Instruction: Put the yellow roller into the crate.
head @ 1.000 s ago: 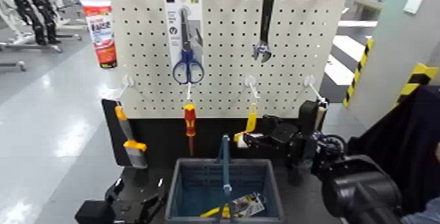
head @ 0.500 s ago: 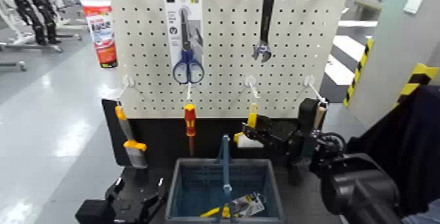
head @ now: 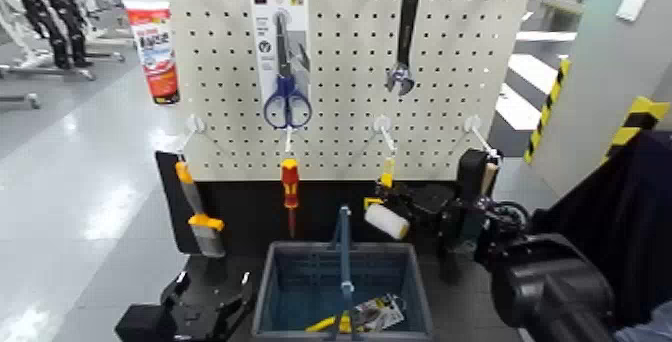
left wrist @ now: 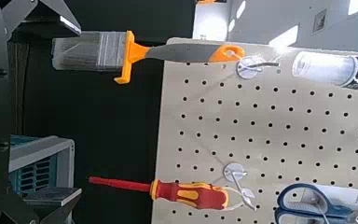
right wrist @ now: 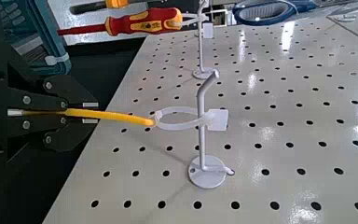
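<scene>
In front of you stands the white pegboard, largest of all. Below it, the blue-grey crate, its centre handle upright, holds a yellow item and a printed package. Your right arm reaches in from the side, its end effector at the board's lower edge, clenched on the yellow roller's handle. Your left end effector is spread and empty, beside the crate. The carded blue scissors and red-and-white tube carry print too small to read. The roller hangs above the crate, white sleeve downward; its handle's pale loop is around a hook.
</scene>
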You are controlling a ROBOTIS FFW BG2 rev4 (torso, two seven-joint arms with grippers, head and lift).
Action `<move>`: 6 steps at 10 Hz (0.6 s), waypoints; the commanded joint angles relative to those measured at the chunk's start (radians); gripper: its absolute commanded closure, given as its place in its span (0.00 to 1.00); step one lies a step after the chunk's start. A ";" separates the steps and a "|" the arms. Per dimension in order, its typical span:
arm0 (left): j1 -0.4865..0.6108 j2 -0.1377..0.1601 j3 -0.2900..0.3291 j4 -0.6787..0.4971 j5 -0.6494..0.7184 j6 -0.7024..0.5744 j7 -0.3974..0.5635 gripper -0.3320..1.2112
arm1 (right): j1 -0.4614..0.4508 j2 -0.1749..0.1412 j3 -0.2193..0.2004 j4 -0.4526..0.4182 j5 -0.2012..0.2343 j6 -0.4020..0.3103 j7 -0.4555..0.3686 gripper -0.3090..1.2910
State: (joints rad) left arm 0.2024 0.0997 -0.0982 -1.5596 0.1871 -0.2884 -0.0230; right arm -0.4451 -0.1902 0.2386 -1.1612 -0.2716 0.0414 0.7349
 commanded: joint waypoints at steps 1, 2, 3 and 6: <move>0.000 -0.002 0.000 0.001 0.000 0.000 0.000 0.29 | 0.005 0.002 -0.007 -0.009 -0.006 -0.001 0.001 0.97; 0.002 -0.002 -0.001 0.001 0.000 0.000 0.000 0.29 | 0.008 0.002 -0.010 -0.015 -0.006 0.000 0.003 0.97; 0.000 -0.002 0.000 0.001 0.000 0.000 0.000 0.29 | 0.013 0.003 -0.016 -0.025 -0.012 0.003 0.008 0.97; 0.002 -0.002 0.000 0.001 0.000 0.000 0.000 0.29 | 0.043 -0.002 -0.039 -0.097 -0.028 0.046 0.040 0.97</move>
State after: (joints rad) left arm 0.2032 0.0982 -0.0982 -1.5585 0.1871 -0.2884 -0.0230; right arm -0.4118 -0.1909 0.2062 -1.2356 -0.2975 0.0759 0.7739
